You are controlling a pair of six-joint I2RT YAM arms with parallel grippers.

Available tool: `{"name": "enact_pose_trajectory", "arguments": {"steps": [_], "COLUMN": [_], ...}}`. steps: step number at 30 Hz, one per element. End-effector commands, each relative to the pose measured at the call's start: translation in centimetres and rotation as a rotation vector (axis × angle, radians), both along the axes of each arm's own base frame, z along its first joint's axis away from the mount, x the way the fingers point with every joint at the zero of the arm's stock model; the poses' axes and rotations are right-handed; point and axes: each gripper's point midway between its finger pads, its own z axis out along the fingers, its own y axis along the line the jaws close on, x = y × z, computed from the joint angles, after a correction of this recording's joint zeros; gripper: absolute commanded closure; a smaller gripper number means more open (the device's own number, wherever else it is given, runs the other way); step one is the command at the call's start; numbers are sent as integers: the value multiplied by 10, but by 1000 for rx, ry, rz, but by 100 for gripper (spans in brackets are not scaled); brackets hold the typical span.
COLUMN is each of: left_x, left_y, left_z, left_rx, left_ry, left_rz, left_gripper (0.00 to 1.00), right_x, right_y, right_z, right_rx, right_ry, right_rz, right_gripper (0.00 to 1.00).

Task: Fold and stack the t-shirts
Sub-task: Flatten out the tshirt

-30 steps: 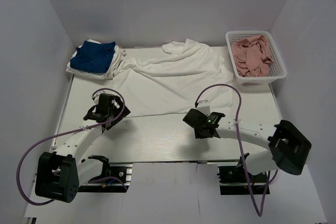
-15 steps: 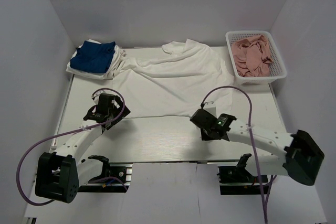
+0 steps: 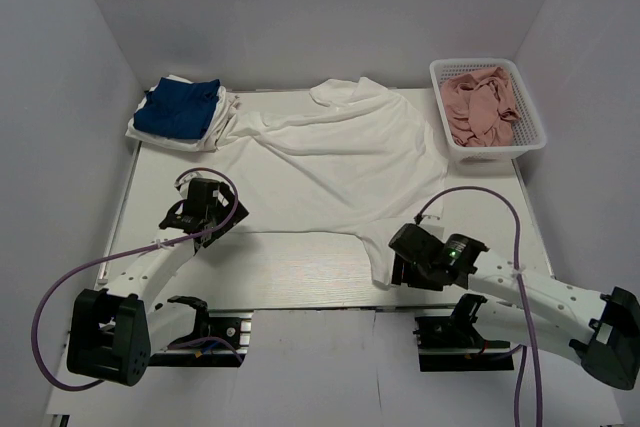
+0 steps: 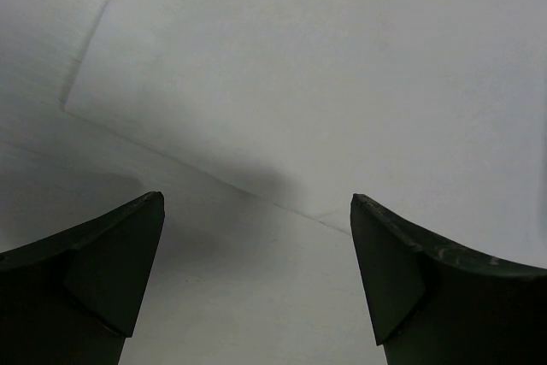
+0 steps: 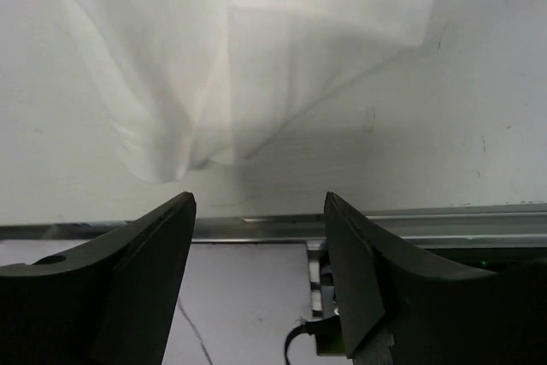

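From above, the right gripper [image 3: 398, 267] has drawn back to the near edge of the pale wooden worktop [image 3: 290, 267]. With it, the near right corner of the large white cloth t-shirt [image 3: 330, 162] has been dragged nearer that edge than a second ago, so the shirt lies flatter across the middle. The left gripper [image 3: 225, 213] has not moved from the shirt's near left hem. At the far left corner a royal-blue folded t-shirt [image 3: 180, 107] sits on a folded white t-shirt [image 3: 150, 133]. At the far right corner a white plastic mesh basket [image 3: 532, 112] holds pink crumpled cloth [image 3: 480, 107]. In the left wrist view the left gripper [image 4: 256, 203] is spread wide over bare board, with the shirt [image 4: 359, 74] ahead. In the right wrist view the right gripper [image 5: 258, 203] stands parted with nothing between its fingers. The shirt corner [image 5: 248, 49] lies just beyond them, possibly touching, above a metal rail [image 5: 256, 230].
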Motion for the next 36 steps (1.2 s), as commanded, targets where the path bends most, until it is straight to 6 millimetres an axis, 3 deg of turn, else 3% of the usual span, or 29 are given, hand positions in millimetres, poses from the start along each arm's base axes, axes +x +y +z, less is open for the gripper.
{"name": "enact_pose_trajectory", "arguments": {"steps": [1, 5, 12, 17, 18, 22, 26, 28, 29, 32, 33, 34, 35, 36], "left_x": [8, 6, 8, 8, 8, 8, 7, 9, 9, 6, 6, 9, 6, 6], "left_y": [-4, -6, -12, -12, -12, -12, -8, -8, -8, -4, -1, 1, 2, 2], "left_z": [8, 5, 2, -4, -4, -7, -8, -7, -7, -11, -12, -8, -12, -12], "left_rx": [-18, -11, -29, -26, -26, -24, -6, -1, -1, 3, 23, 33, 37, 37], "left_ry": [-37, -28, -19, -2, -2, 7, 13, 4, 4, 26, 36, 30, 49, 50], "left_rz": [-15, -31, -58, -58, -58, -58, -45, -53, -53, -42, -40, -32, -32, -32], "left_gripper": [0, 0, 0, 0, 0, 0, 0, 0, 0, 0, 0, 0, 0, 0], "right_x": [33, 53, 89, 94, 95, 74, 32, 16, 12, 6, 2, -26, -26, -29], "right_y": [-1, 2, -17, 3, 8, 3, -34, -36, -25, -16, -19, -49, -33, -36], "right_z": [32, 36, 25, 0, -4, -26, -25, -21, -13, 2, 5, 9, 11, 16], "right_rx": [36, 23, -236, -257, -238, -257, -338, -304, -200, -103, -103, -232, -170, -191], "right_ry": [-171, -239, -318, -229, -222, -88, 35, 79, 85, 100, 112, 198, 220, 231], "right_rz": [-178, -222, -278, -201, -190, -143, -287, -267, -307, -314, -368, -404, -284, -306], "right_gripper": [32, 29, 23, 16, 10, 10, 10, 10, 10, 10, 10, 10, 10, 10]}}
